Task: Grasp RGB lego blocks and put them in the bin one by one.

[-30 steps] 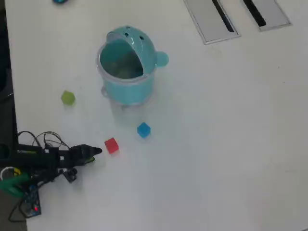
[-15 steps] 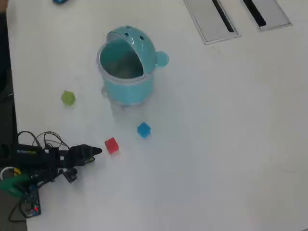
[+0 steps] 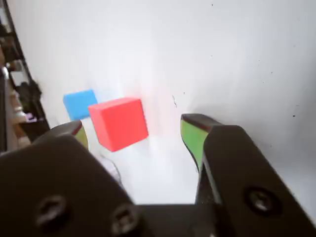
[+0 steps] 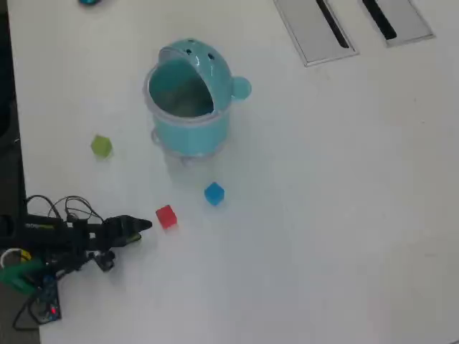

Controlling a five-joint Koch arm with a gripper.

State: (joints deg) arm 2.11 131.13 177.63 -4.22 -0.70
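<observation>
Reading the overhead view from the left, we note the arm [image 4: 57, 236] lying low along the left edge of the white table [image 4: 323, 215], its cables looped beside it, and the gripper [image 4: 143, 226] pointing right, just short of the red block [image 4: 166, 216]. Above the arm, well apart from it, we log the yellow-green block [image 4: 102, 146] sitting alone on the table. Next comes the red block, near the fingertips but not between them in this view. Further right, the blue block [image 4: 214, 193] sits close below the bin [image 4: 188, 115]. The teal bin stands upright with its domed lid tipped back and its mouth open; we see no block inside it. At the top right, two grey slotted panels [image 4: 351, 25] are set into the table. In the wrist view, we record the jaws spread apart, holding nothing, with the red block [image 3: 119, 123] ahead of the left fingertip and the blue block [image 3: 79, 103] just behind it.
</observation>
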